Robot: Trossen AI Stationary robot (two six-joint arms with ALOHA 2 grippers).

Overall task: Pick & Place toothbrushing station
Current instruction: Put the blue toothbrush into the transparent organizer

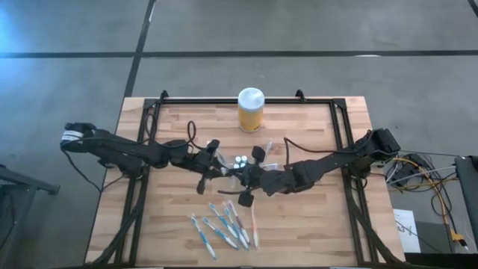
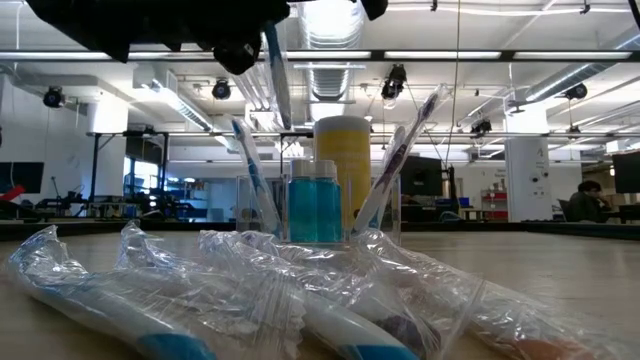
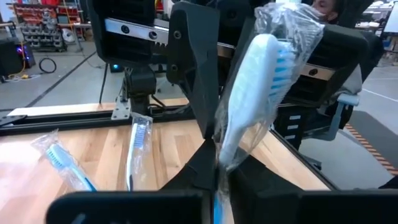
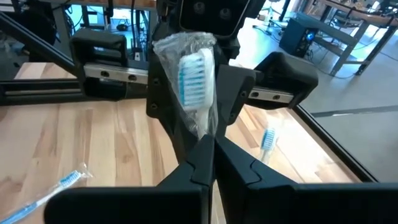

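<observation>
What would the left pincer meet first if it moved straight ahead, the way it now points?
Probably the right pincer: it faces the left pincer head-on, just behind the wrapped toothbrush that both seem to grip. How close is unclear.

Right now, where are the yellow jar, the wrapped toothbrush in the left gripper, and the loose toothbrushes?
yellow jar [image 1: 250, 110]: high view, white lid.
wrapped toothbrush [image 3: 258, 74]: left wrist view, its head.
loose toothbrushes [image 1: 224, 226]: high view, middle of pile.
</observation>
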